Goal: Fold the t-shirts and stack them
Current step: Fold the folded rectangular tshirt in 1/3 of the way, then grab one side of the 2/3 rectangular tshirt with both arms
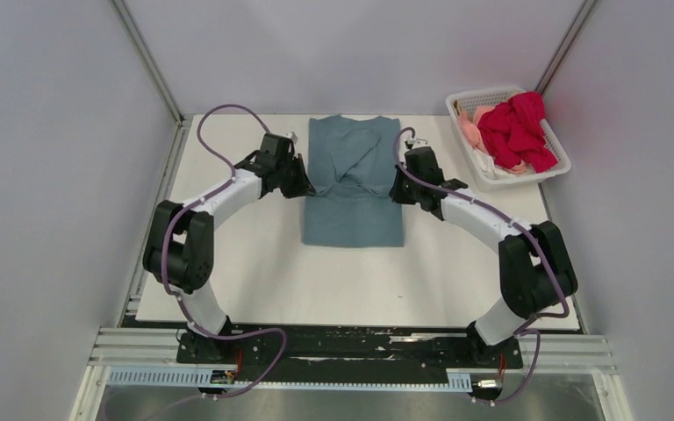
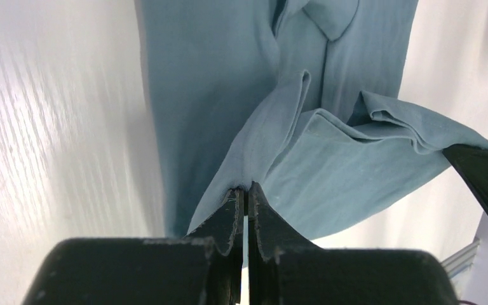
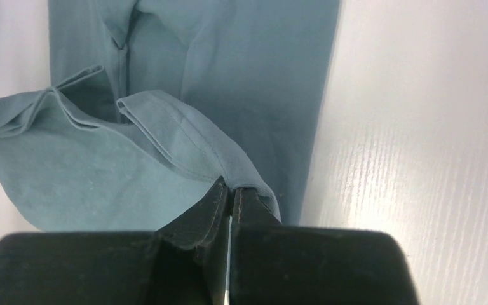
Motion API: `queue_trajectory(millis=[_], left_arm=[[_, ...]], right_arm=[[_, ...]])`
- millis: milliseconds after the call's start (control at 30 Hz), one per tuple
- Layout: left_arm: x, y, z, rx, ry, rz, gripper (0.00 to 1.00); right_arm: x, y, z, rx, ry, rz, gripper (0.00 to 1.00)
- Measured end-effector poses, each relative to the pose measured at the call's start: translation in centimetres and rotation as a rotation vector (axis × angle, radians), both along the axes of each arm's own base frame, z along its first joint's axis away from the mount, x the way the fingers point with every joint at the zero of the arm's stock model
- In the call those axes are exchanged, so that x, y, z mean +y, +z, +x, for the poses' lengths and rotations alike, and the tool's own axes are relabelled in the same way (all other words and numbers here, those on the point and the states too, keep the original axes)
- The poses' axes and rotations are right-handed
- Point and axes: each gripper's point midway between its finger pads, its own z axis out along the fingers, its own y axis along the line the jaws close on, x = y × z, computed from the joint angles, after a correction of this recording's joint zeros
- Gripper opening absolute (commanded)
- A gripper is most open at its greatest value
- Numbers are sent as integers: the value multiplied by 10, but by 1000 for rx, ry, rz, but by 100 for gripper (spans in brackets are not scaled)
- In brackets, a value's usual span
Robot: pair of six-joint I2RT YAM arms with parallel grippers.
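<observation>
Left gripper (image 2: 246,190), closest to its own wrist camera, has its black fingers pressed together on a raised fold at the left edge of the blue-grey t-shirt (image 1: 351,219). The right gripper (image 3: 230,189) pinches the opposite edge in the same way, its fingers shut on a hemmed fold of the cloth. Seen from above, the shirt lies lengthwise on the far middle of the white table (image 1: 254,272), its sides turned in to make a narrow strip. The two grippers flank it about halfway along its length. Between them the cloth is lifted and creased, while the near end hangs down. Well apart from it, at the far right corner, stands a white lattice basket (image 1: 527,181). In it a red t-shirt (image 1: 518,132) is heaped, with a pale pink t-shirt (image 1: 472,130) bunched against its left side.
</observation>
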Motion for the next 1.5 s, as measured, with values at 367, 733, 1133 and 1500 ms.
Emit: queue_trajectory(millis=[367, 733, 1133, 1500], left_arm=[[-4, 2, 44, -28, -31, 10, 0], [11, -34, 64, 71, 12, 66, 91], [27, -34, 23, 106, 25, 66, 100], [33, -66, -68, 248, 46, -39, 70]], right_arm=[[-8, -7, 28, -3, 0, 17, 2], [-15, -48, 55, 67, -32, 15, 76], [-23, -29, 26, 74, -59, 81, 98], [-28, -69, -77, 280, -47, 155, 63]])
